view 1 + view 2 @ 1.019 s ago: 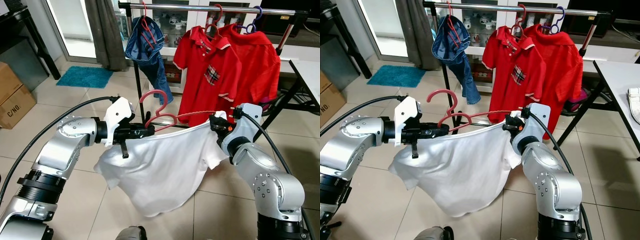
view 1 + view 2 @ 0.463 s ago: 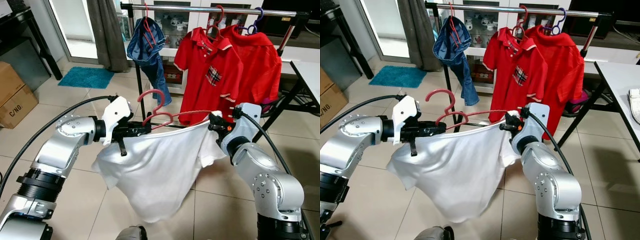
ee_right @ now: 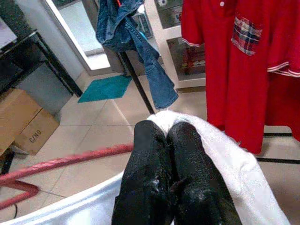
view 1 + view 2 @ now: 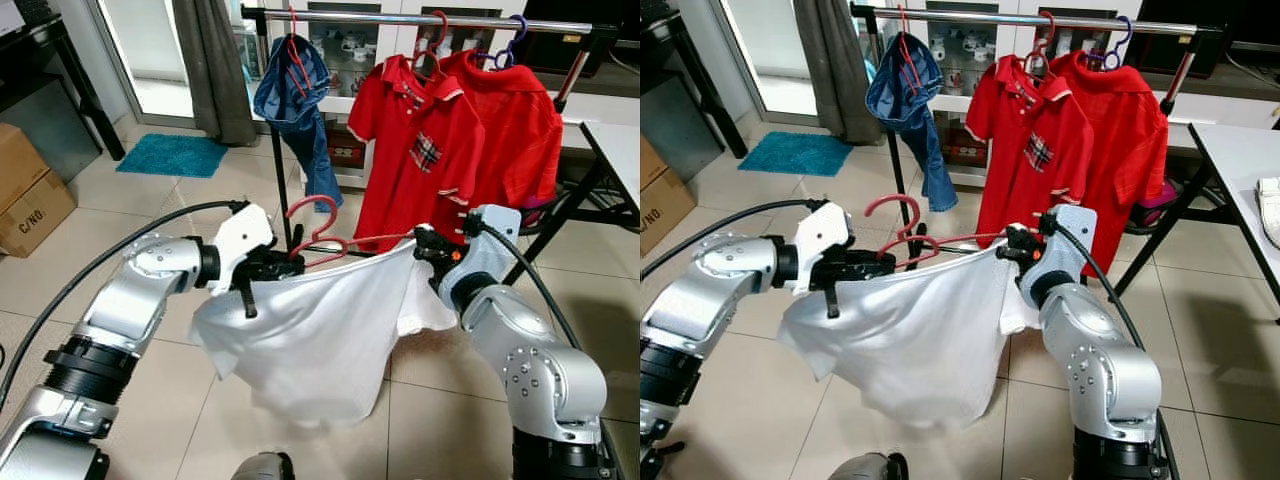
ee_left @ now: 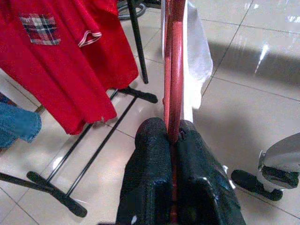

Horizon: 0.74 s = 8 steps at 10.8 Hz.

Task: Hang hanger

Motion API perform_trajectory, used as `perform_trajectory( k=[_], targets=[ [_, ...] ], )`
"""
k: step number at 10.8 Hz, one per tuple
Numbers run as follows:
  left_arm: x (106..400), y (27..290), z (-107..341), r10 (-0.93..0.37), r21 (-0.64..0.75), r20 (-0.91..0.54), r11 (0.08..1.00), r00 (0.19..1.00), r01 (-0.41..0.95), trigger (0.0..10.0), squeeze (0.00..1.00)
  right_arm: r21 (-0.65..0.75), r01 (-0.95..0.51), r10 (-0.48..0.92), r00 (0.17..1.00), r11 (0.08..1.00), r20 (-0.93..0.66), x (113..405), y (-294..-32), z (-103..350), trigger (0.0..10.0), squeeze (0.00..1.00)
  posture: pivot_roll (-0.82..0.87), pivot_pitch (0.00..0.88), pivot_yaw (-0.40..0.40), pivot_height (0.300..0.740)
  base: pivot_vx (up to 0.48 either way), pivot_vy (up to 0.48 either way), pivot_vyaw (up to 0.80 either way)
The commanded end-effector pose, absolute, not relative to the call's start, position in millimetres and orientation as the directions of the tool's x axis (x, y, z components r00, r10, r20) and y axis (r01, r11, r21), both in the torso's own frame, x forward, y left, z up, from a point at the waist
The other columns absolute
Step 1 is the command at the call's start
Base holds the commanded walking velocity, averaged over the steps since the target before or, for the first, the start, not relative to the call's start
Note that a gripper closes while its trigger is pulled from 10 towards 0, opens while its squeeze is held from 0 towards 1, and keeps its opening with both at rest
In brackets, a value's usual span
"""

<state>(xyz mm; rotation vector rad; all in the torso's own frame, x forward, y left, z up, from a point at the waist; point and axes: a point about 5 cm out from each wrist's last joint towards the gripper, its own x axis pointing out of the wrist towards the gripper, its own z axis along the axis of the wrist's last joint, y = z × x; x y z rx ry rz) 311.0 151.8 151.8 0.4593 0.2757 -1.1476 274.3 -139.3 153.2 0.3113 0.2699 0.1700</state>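
Nearest: white shirt point(image 4: 320, 335) sagging between both arms, low hem hanging well above the floor tiles point(image 4: 200, 190).

Left gripper point(image 4: 280, 268) at chest height, fingers point(image 5: 154, 154) clamped together on the bar of the red hanger point(image 4: 318, 232). Hook pointing up, free, not on anything yet. Hanger only partly inside the shirt by the look of it, bar running along the collar edge toward the right side.

Right gripper point(image 4: 425, 245) level with the left, fingers point(image 3: 154, 150) pinched shut on a fold of the white shirt; hanger bar passing just beside them, apparently not in the grip.

Further back: clothes rail point(image 4: 400, 17) up high, carrying a denim garment point(image 4: 300, 95) on its left part and two red polo shirts point(image 4: 450, 140) on the right. Open stretch of rail between denim and polos, probably the target slot.

Further still: teal mat point(image 4: 172, 153), cardboard box point(image 4: 28, 195), curtain point(image 4: 215, 60).

Risks, as judged:
- Shirt sliding off the hanger on the lift, since only one end seems seated.
- Hook twisting in the left pinch, then missing the rail.
- Right grip dragging the cloth and tilting the hanger during the raise.
- Hook snagging the denim or first polo if aimed off the gap.
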Motion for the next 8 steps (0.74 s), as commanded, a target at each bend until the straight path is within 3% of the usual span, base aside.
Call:
perform_trajectory(
  k=[1, 6, 8],
  targets=[
    [316.0, 148.4, 153.6, -0.794, 0.240, -0.448, 0.336, 0.412, 0.910, 0.0, 0.00, 0.329, -0.174, 0.246, 0.950, 0.928, -0.191, 274.3, -132.0, 165.1, 0.0, 0.00, 0.03, 0.018, 0.059, 0.740, 0.000, 0.000, 0.00],
    [329.3, 130.0, 150.3, -0.802, 0.241, -0.431, 0.340, 0.414, 0.909, 0.0, 0.00, 0.332, -0.223, 0.297, 0.936, 0.917, -0.190, 269.9, -121.5, 168.3, 0.0, 0.00, 0.02, 0.021, 0.075, 0.740, 0.000, 0.000, 0.00],
    [328.0, 126.6, 148.5, -0.817, 0.228, -0.437, 0.303, 0.376, 0.925, 0.0, 0.00, 0.337, -0.235, 0.307, 0.935, 0.911, -0.178, 269.3, -119.3, 169.9, 0.0, 0.00, 0.02, 0.019, 0.082, 0.740, 0.000, 0.000, 0.00]
  ],
)
